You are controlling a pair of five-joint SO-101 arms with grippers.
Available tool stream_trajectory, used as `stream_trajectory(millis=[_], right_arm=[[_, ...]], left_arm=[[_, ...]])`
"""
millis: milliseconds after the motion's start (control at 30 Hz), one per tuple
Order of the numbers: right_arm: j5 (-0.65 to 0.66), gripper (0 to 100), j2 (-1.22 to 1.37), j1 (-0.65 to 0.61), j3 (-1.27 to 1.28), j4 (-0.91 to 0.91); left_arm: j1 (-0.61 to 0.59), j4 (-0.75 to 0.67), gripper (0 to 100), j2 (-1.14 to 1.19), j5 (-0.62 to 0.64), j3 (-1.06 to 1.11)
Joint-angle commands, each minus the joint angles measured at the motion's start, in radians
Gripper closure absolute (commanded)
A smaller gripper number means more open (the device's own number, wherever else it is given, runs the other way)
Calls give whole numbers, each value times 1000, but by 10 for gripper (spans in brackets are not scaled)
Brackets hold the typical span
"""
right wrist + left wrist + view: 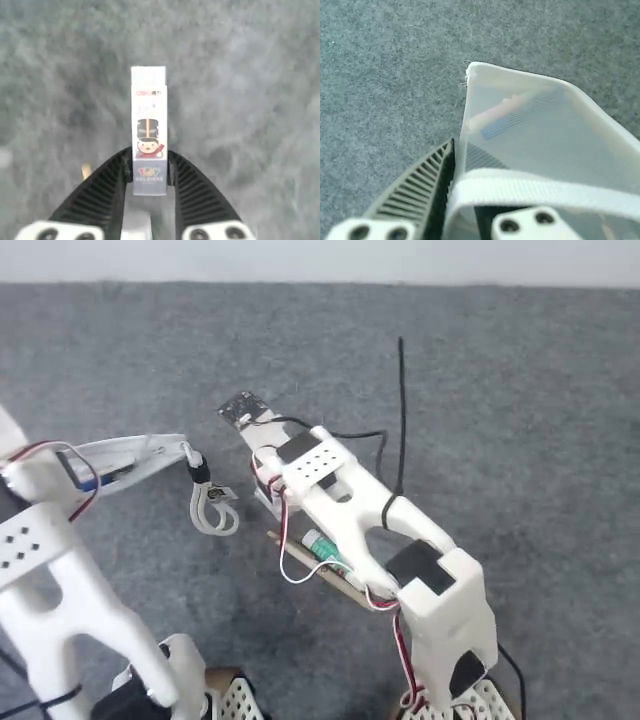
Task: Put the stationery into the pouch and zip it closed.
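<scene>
A: Where's the pouch?
B: Left of the overhead frame, the translucent pouch [125, 462] is pinched by the left gripper [462, 170].
A: Nearby?
B: The right gripper [149, 156] clamps an eraser [148, 115]. Its arm overlaps a pencil [335, 576] and possibly a green glue stick.

A translucent pouch [135, 458] is held out from the left arm [45, 560] at the left of the frame, and a white cord loop [215, 512] is seen below its right end on the grey table [520, 360]. The right arm [345, 505] is stretched from the lower right towards the centre, with a wooden pencil [290, 548] and a green-and-white item [322, 546] partly covered beneath it. A black cable [401, 410] is seen running up the frame from that arm.
</scene>
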Motion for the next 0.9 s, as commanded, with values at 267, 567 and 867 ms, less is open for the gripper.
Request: stream_trajectory(millis=[267, 567, 867], right_arm=[[-11, 864, -107, 31, -40, 182], [-14, 875, -102, 31, -41, 24], [-11, 876, 36, 28, -54, -101]], left_arm=[[-2, -38, 991, -9, 18, -7], [-2, -40, 991, -9, 18, -7], [-2, -40, 991, -9, 18, -4]])
